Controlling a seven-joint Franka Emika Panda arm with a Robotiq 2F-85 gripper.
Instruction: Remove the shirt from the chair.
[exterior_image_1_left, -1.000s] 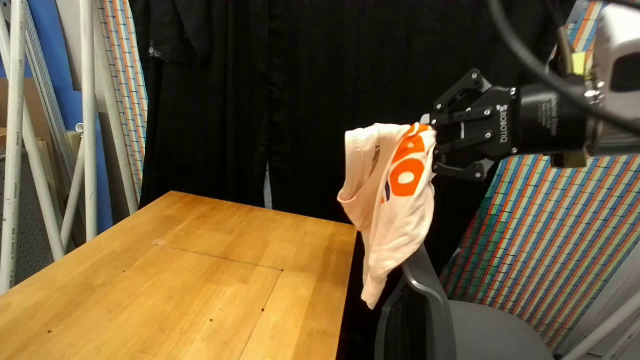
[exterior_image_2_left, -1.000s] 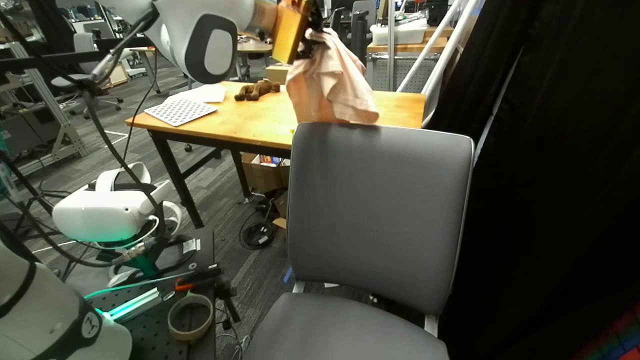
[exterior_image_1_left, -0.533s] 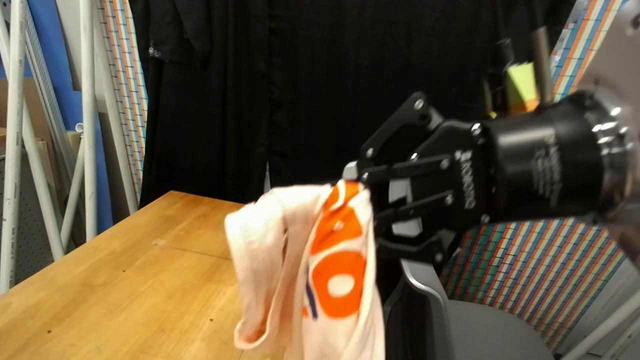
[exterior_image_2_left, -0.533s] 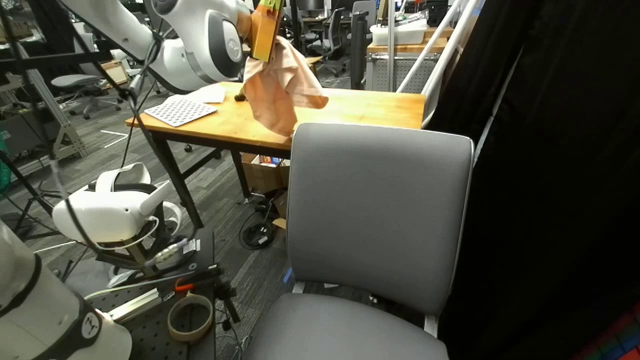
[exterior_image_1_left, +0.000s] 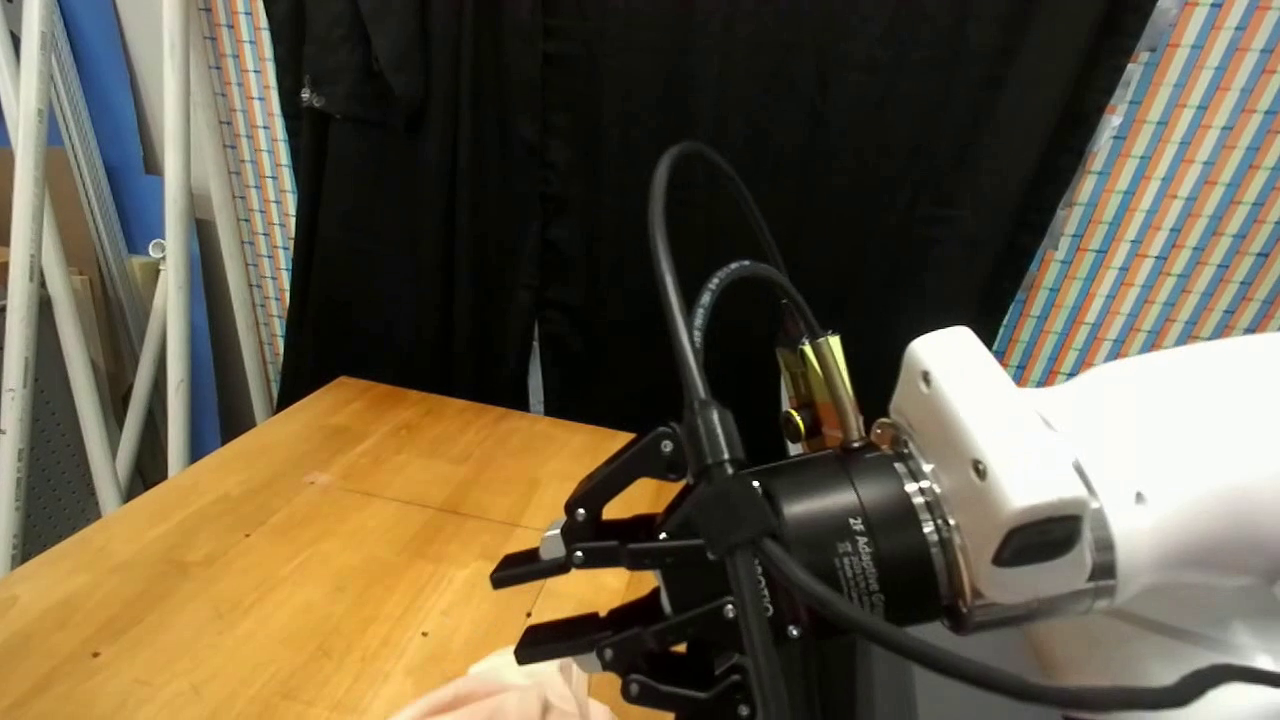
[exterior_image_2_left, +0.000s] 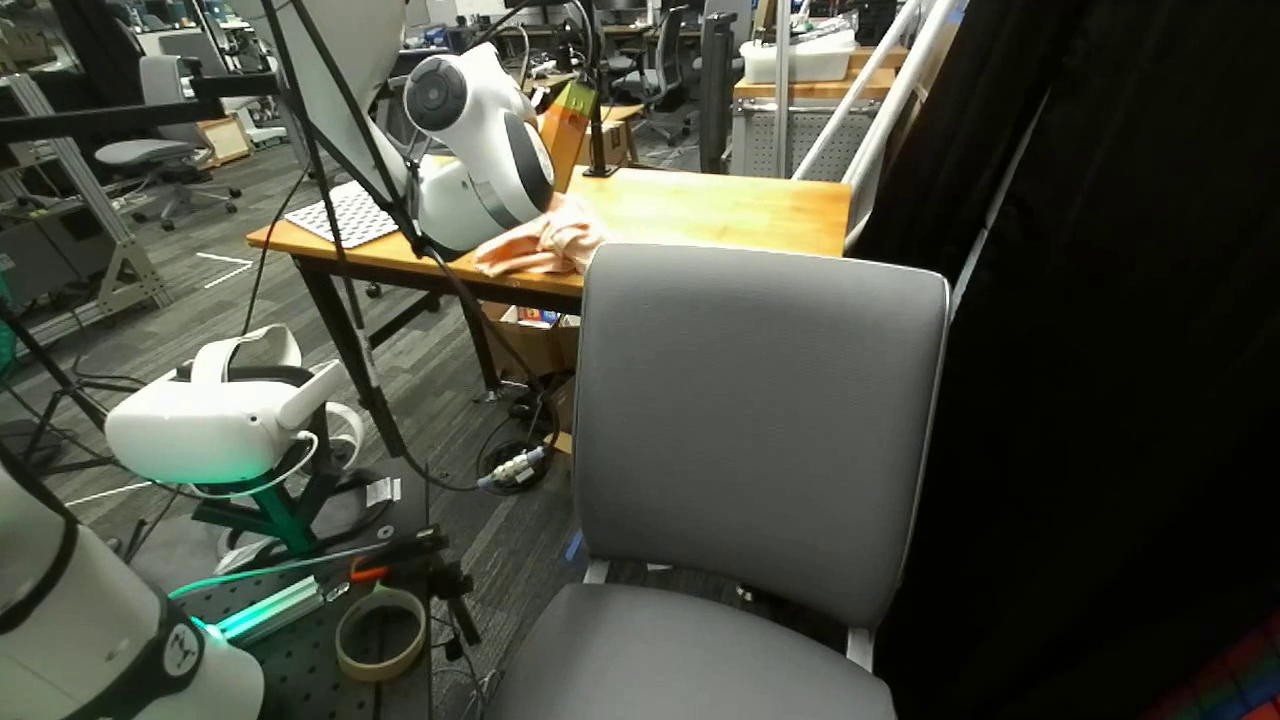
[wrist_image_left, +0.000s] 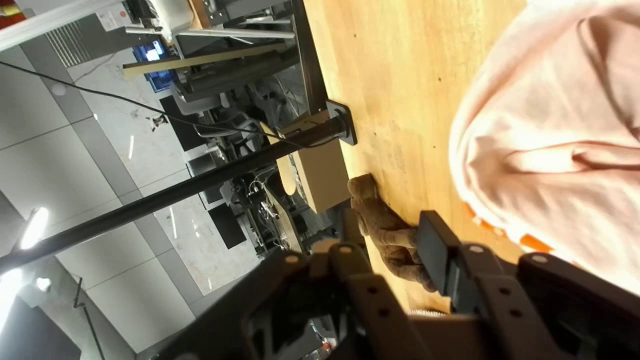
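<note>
Far left in an exterior view, noted a white headset (exterior_image_2_left: 190, 430). Next, made out the robot arm (exterior_image_2_left: 480, 190) low over a wooden table (exterior_image_2_left: 730, 205). Saw the gripper (exterior_image_1_left: 522, 608) parted to a modest gap, near the shirt (exterior_image_2_left: 548, 240); could not tell about contact. Found it crumpled on the wooden table near the edge. Farther right, marked the grey chair (exterior_image_2_left: 760, 430), standing upright, and beside it a black curtain (exterior_image_2_left: 1090, 350).

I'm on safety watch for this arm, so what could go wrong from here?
The shirt lies close to the edge of the table, so it might slide off. The open tool, near the shirt, might snag it on leaving. If the tool advances, the brown plush figure beyond it might get bumped.
</note>
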